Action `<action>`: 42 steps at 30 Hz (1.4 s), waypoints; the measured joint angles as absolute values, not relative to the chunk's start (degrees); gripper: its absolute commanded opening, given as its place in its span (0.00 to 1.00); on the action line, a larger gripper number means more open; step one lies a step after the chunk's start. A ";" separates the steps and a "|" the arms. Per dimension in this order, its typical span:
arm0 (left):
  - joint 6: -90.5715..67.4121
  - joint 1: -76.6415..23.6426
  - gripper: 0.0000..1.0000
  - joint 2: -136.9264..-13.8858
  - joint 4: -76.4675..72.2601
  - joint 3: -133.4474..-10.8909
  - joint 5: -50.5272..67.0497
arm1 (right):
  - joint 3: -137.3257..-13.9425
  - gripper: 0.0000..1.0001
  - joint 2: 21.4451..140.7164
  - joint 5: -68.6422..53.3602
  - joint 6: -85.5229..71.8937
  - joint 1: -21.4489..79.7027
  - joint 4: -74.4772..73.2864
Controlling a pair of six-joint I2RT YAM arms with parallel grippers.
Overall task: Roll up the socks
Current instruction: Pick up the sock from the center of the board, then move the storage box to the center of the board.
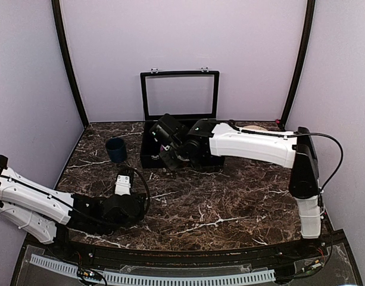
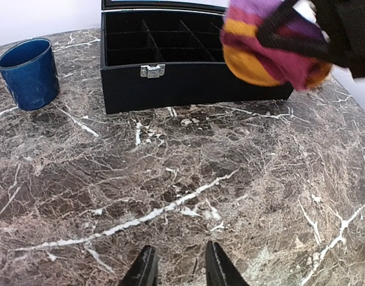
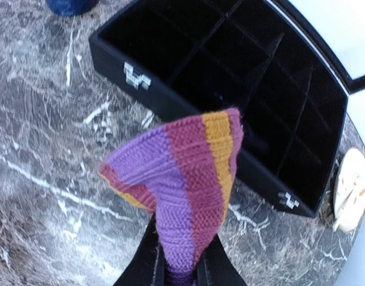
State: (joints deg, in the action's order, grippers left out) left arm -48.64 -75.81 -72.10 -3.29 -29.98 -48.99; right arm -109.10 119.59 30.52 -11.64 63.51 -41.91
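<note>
- Black fingers [image 2: 145, 271] of your left end effector [image 2: 179, 271] stand slightly apart, low over the tabletop [image 2: 170, 179]. You see only brown, white-veined marble between them, so it grips nothing.
- Ahead of it and to its right, your right end effector [image 3: 179, 269] is clamped on the maroon, purple and orange sock [image 3: 182, 173]. The knit is pinched between both fingers and bulges out past the tips in a bunched fold, held up off the marble.
- Just beyond that sock you have the black box [image 3: 230, 65], with its divided compartments open to view and a silver latch on its front wall. The sock hangs before the front wall; you cannot tell whether they touch.
- Far ahead and left of your left end effector, the blue cup [image 2: 28, 71] stands upright, near the box but apart from it.
- Behind the compartments, the lid [image 1: 179, 95] stands upright.
- Right of the box, a pale round disc [image 3: 351, 187] lies on the marble.
</note>
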 measured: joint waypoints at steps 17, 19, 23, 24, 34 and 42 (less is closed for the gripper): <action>-43.20 -69.97 0.35 -70.78 -5.82 -29.95 -43.94 | -132.57 0.00 133.88 17.52 -8.86 54.61 -41.39; -42.39 -69.87 0.35 -70.70 -6.79 -29.85 -43.68 | -133.64 0.00 135.15 15.94 -9.10 53.60 -40.29; -40.86 -69.36 0.35 -70.08 -8.64 -29.23 -43.48 | -137.23 0.00 138.91 12.69 -9.52 51.57 -38.48; -40.51 -69.21 0.35 -69.87 -9.21 -28.86 -43.48 | -138.12 0.00 139.85 11.92 -9.72 51.11 -38.00; -37.67 -67.11 0.36 -67.46 -13.15 -25.52 -43.83 | -138.30 0.00 144.00 6.50 -11.77 47.03 -35.05; -36.99 -65.63 0.36 -67.57 -15.46 -25.32 -43.77 | -133.67 0.00 144.00 3.84 -13.32 45.63 -32.10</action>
State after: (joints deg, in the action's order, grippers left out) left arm -36.99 -65.63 -67.57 -15.46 -25.32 -43.77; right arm -133.67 144.00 3.84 -13.32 45.63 -32.10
